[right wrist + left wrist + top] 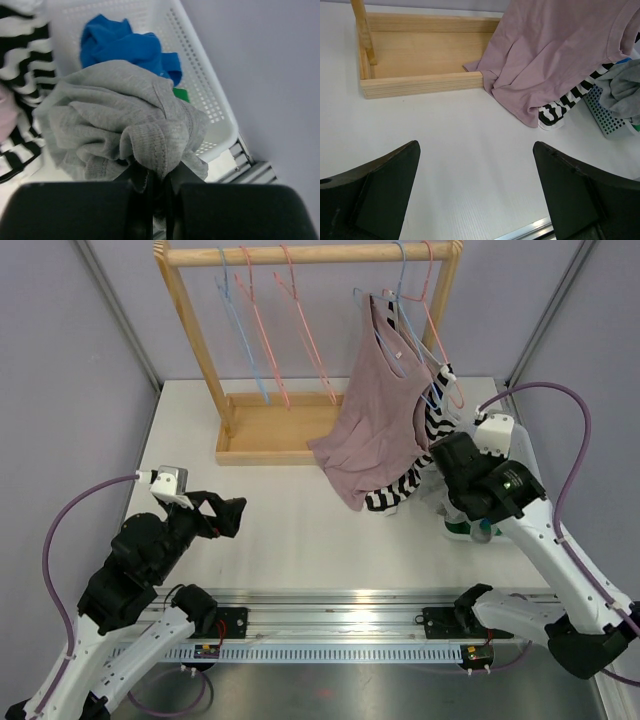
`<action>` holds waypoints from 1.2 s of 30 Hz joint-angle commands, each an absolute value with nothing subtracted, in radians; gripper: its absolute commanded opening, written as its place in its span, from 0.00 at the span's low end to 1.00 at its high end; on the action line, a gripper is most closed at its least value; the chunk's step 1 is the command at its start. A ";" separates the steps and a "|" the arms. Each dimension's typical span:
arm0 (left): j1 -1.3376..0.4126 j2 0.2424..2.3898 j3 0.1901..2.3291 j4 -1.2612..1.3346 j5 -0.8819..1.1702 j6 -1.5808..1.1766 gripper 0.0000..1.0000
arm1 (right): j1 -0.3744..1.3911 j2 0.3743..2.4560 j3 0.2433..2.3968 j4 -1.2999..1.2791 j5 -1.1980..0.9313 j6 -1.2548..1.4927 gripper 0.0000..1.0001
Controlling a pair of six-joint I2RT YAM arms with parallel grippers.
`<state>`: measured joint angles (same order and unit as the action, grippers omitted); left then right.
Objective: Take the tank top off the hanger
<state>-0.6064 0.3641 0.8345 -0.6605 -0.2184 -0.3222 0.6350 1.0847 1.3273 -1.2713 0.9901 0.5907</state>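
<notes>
My right tool (159,175) is closed tightly on a fold of a grey garment (125,115), which I take to be the tank top. I see no hanger inside it, so I judge that it is already free. It hangs bunched from my fingers over the white basket (210,95) at the right side of the counter (300,530), above a blue cloth (125,42) that lies in the basket. My left tool (477,190) is wide open and holds nothing. It hovers over the bare counter at the near left, well apart from the clothes. On the wooden rack (190,330) at the far side a pink shirt (375,410) and a striped garment (400,490) are on hangers (300,330), and their lower parts drape down to the counter just beside the basket. The step in hand, as I judge it, is to put the grey garment down in the basket. To do it well, I should bring the right tool over the middle of the basket and lower it until most of the cloth rests on the blue cloth. Only then should I open the fingers. I should watch the left part of the grey garment, which is close to the striped one and could fall over the rim. Afterwards I should lift straight up, so that the ribbed edge does not catch on my fingers.
</notes>
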 commanded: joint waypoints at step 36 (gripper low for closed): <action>-0.580 0.327 0.818 -0.614 -0.207 -0.328 0.99 | -0.052 1.599 1.152 -0.601 0.405 0.388 0.52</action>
